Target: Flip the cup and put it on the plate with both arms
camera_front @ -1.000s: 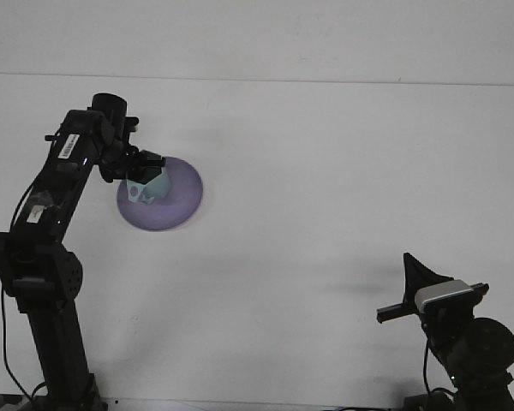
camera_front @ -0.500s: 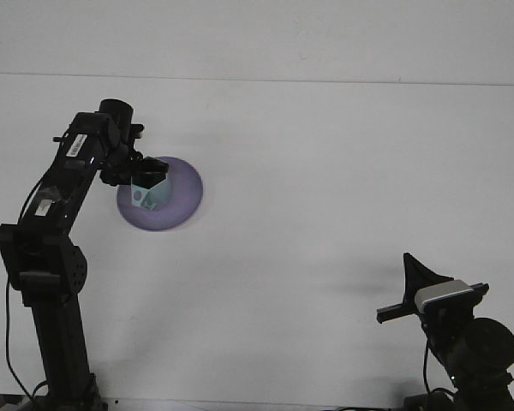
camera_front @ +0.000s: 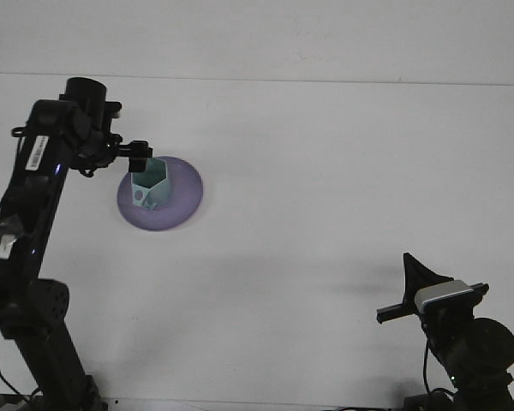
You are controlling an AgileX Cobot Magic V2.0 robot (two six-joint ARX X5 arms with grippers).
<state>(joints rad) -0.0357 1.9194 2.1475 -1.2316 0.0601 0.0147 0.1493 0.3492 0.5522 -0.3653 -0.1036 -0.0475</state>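
Teal cup (camera_front: 148, 183) upright on plate (camera_front: 181, 205), left gripper (camera_front: 140, 155) touching its rim

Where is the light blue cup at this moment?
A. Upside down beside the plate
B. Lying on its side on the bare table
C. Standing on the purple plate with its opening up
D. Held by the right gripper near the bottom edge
C: the cup stands on the purple plate with its open rim facing up.
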